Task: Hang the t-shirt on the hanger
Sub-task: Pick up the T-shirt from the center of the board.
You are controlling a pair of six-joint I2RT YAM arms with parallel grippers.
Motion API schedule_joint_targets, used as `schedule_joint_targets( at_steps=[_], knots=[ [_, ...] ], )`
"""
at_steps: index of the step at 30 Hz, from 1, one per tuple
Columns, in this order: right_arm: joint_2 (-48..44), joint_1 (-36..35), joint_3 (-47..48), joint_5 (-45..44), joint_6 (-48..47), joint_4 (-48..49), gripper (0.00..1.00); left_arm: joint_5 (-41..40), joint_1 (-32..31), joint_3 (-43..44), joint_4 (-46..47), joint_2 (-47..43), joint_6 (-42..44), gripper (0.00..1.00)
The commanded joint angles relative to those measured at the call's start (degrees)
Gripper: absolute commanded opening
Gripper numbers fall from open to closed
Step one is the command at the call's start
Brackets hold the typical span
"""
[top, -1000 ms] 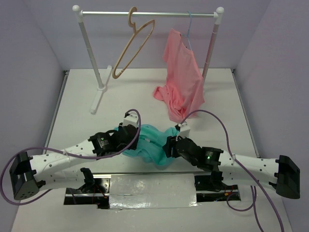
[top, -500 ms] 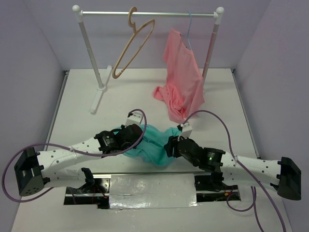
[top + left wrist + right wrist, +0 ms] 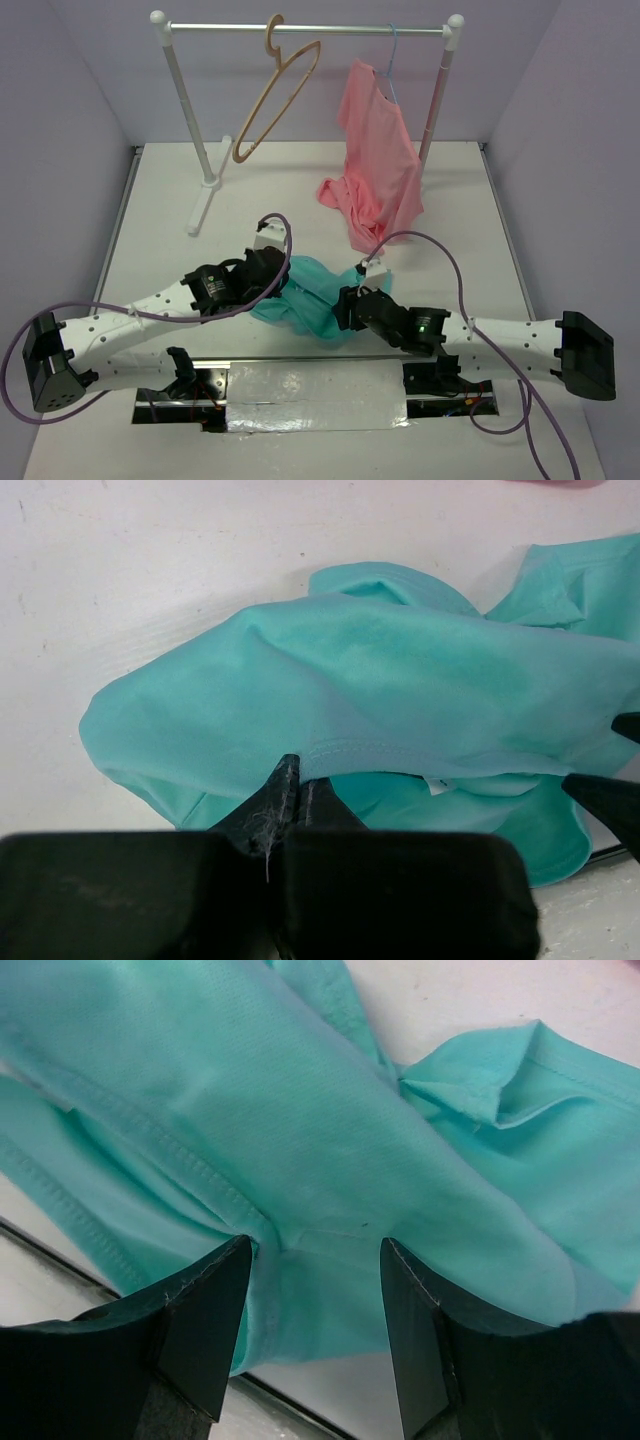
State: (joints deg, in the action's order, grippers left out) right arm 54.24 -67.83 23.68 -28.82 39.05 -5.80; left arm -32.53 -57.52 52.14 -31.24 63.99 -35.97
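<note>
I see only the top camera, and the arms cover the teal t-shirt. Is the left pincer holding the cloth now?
Observer: Yes. The left wrist view shows the left pincer shut on the t-shirt, pinching it at a stitched edge.
Operator: And the right one, has it closed too?
Observer: No. In the right wrist view the right pincer is open. Its fingers stand apart on either side of a fold of the t-shirt.
</note>
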Motion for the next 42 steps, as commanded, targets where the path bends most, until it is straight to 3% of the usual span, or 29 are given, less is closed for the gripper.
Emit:
schedule_joint_targets(
  at_steps=[1,7,14,18,21,22,24,25,28,30,35,38,42],
  knots=[
    [-0.4,-3.4,1.5,-4.4,3.0,3.0,0.62,-0.3,0.4,0.4,1.3,-0.4,1.2,0.0],
    [-0.7,-7.5,4.7,-9.9,8.4,-2.6,0.62,0.7,0.4,0.4,2.2,0.7,1.1,0.0],
    [8.2,-11.9,7.4,-15.4,21.3,-12.9,0.58,1.2,0.4,0.1,2.5,0.2,0.8,0.0],
    [12.0,-12.8,7.6,-15.4,23.4,-12.4,0.55,1.3,0.4,0.2,2.8,0.2,0.7,0.0],
    [13.8,-12.9,7.5,-16.4,24.3,-11.7,0.41,1.3,0.4,-0.3,3.0,0.1,0.7,0.0],
    [13.9,-12.8,8.0,-17.1,24.8,-12.9,0.25,0.7,0.5,-0.5,3.0,0.2,0.7,0.0],
    [13.1,-12.5,9.4,-20.1,24.8,-15.5,0.08,0.2,1.2,-0.7,3.0,0.2,0.7,0.0],
    [12.5,-11.9,12.0,-21.2,24.0,-19.0,0.0,0.1,1.8,-1.0,3.7,0.1,1.2,0.0],
    [8.9,-5.6,17.3,-19.5,12.0,-19.6,0.0,2.9,7.4,0.3,5.3,0.3,4.1,0.0],
    [5.5,1.7,19.5,-13.9,2.3,-18.5,0.0,3.1,12.0,2.4,4.7,0.5,5.9,0.0],
    [1.9,7.5,29.9,-10.9,-7.5,-24.4,0.0,2.0,13.0,10.3,-1.1,-1.2,5.6,0.0],
    [2.4,7.5,32.3,-7.8,-10.8,-27.4,0.0,3.8,11.2,6.1,0.8,-5.0,2.8,0.0],
    [3.1,6.8,25.8,-2.0,-11.7,-24.1,0.0,4.5,5.2,-8.1,7.3,-10.7,-1.7,0.0]
  ],
)
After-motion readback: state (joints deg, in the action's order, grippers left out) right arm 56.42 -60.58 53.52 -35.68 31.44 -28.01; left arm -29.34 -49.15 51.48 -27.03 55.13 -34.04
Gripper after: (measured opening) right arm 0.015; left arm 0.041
